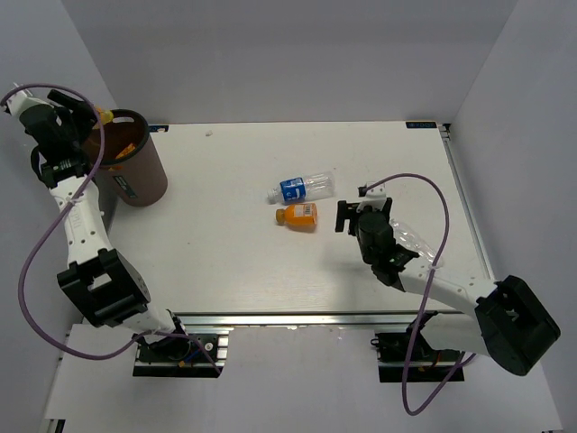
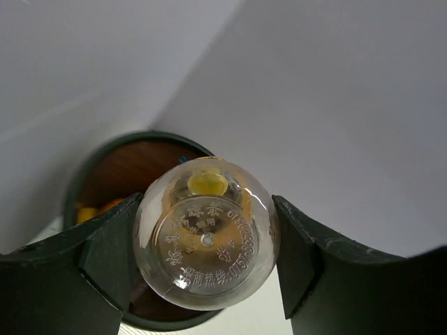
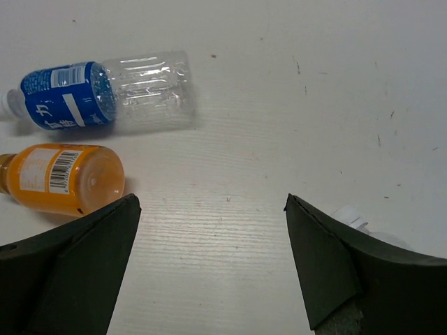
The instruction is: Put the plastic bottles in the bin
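Left tool: we see its two dark fingers clamped on either side of the clear bottle, partly closed around its body.
Clear bottle: held base-first toward the left wrist camera, its yellow cap pointing down at the bin; it hangs over the bin's mouth, above the rim.
Bin: dark brown with a black rim, upright at the far left corner of the worktop; we make out an orange mass inside but cannot tell what it is.
Right tool: jaws spread wide and holding nothing, low over the worktop, just beside the two lying bottles.
Blue-label bottle: on its side near the worktop's middle, white cap to the left.
Orange bottle: on its side just beside the blue-label bottle, on its near side; the two lie roughly parallel.
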